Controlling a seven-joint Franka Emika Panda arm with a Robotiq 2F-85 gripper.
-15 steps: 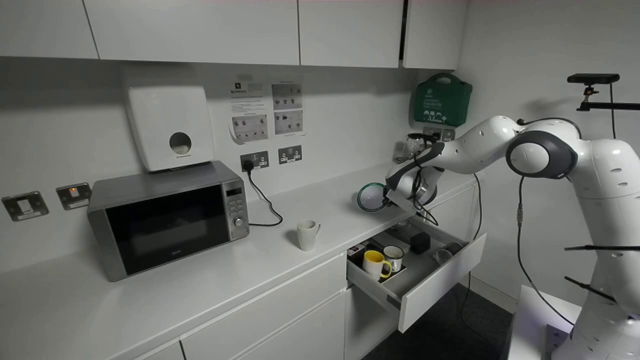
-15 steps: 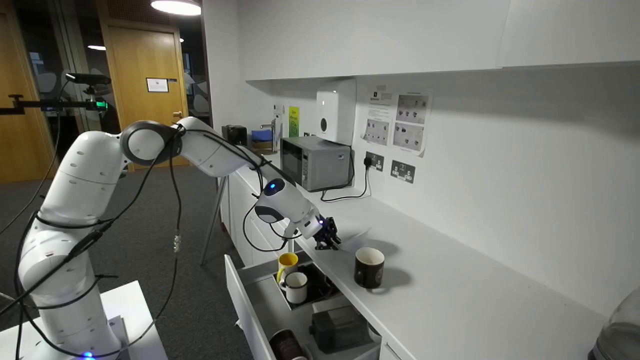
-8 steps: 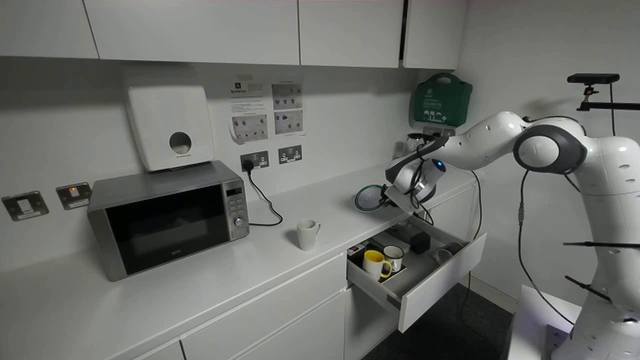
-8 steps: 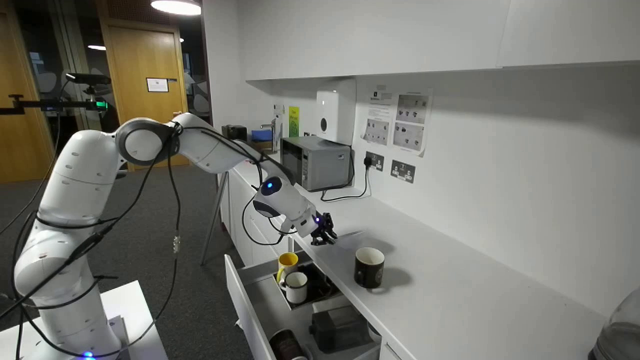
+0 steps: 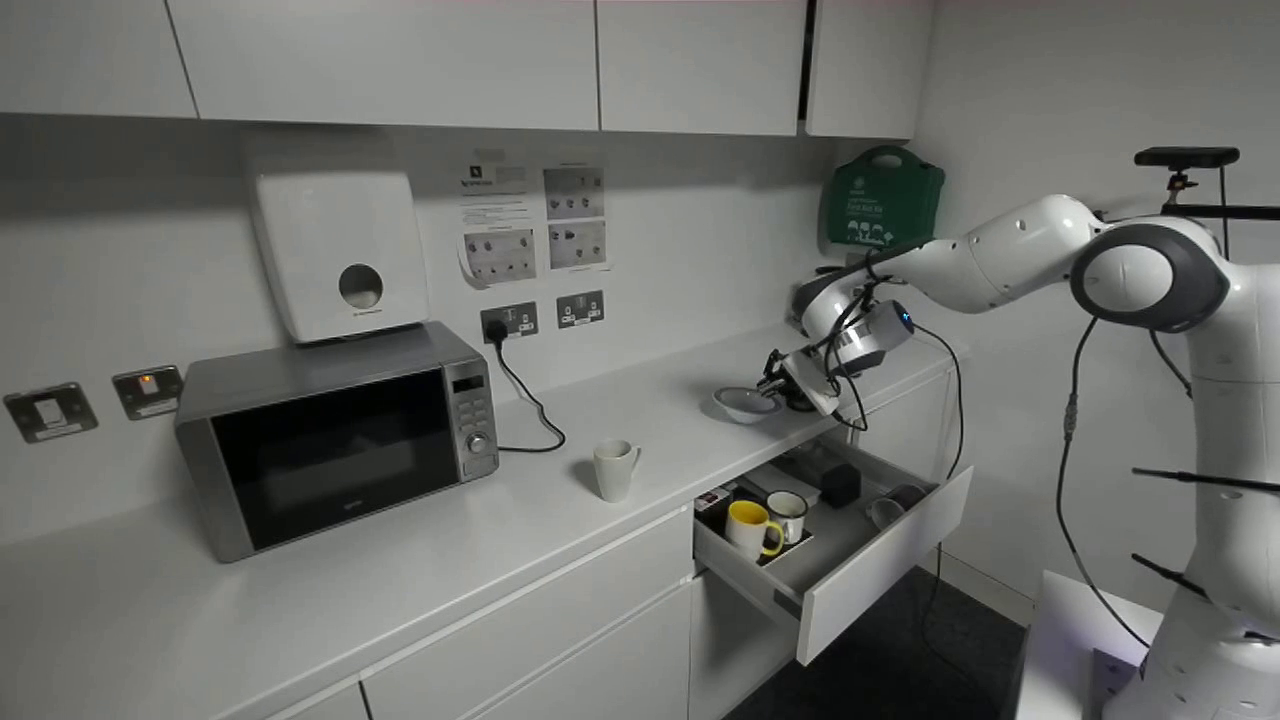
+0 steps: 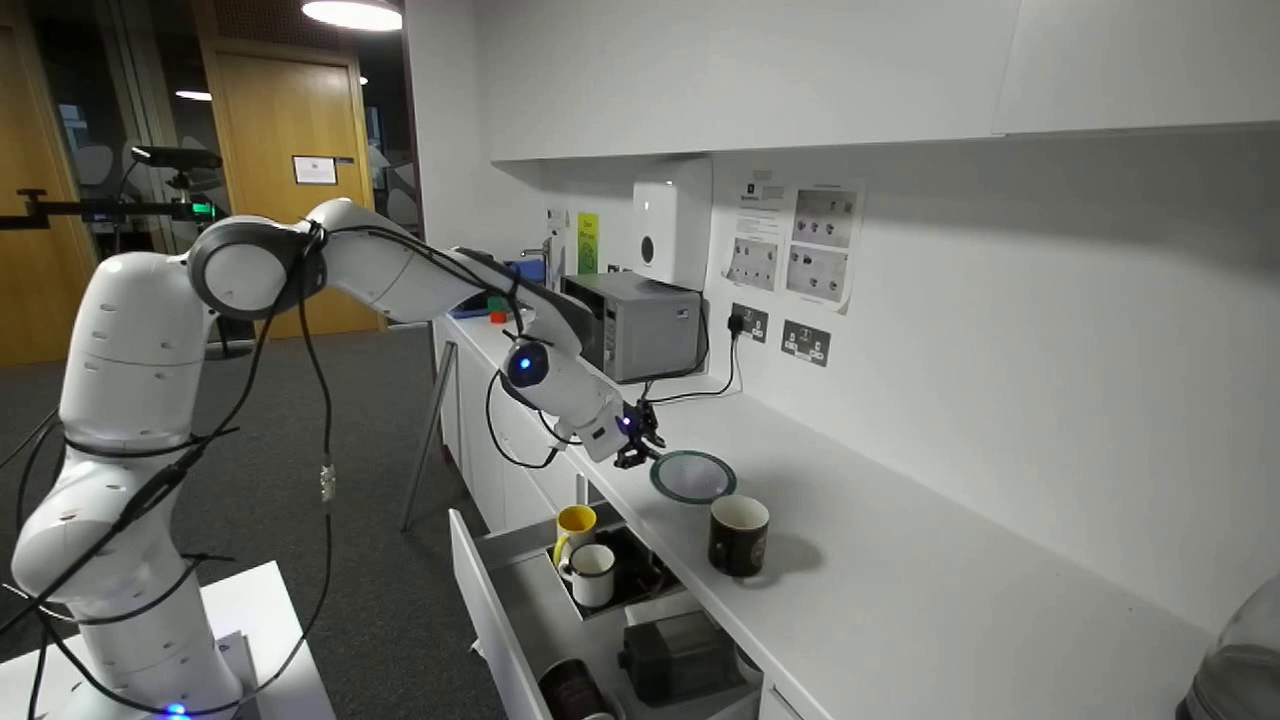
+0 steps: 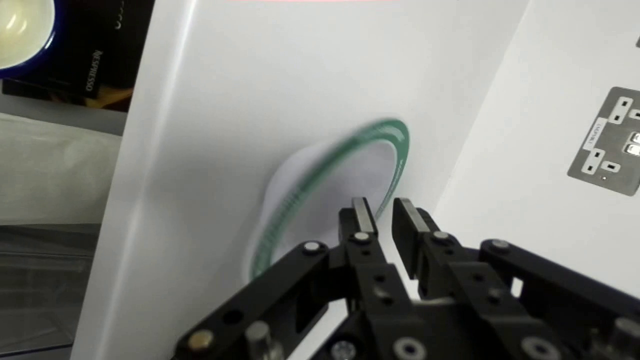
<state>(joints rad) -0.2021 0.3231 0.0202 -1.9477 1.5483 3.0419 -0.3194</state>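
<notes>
A white bowl with a green rim (image 7: 330,195) is on the white counter, seen in an exterior view (image 5: 747,405) and in an exterior view as a bowl (image 6: 693,477) lying roughly level. Its rim looks blurred in the wrist view. My gripper (image 7: 381,205) is at the bowl's edge, jaws a narrow gap apart with nothing gripped between them. The left finger hides part of the rim; whether it touches, I cannot tell. A dark mug (image 6: 738,537) stands close beside the bowl, partly behind the gripper (image 5: 768,376) in an exterior view.
Below the counter edge a drawer (image 5: 880,570) stands pulled out, holding a yellow-lined mug (image 5: 750,528), a white mug (image 5: 787,515), a dark container (image 6: 680,655) and a tipped dark mug (image 6: 575,690). A white mug (image 5: 614,470) and a microwave (image 5: 335,435) are on the counter.
The bowl was tilted up at the gripper's fingertips; now it has dropped to the counter, facing up. The arm has drawn back and up toward its base, and the jaw gap looks unchanged.
</notes>
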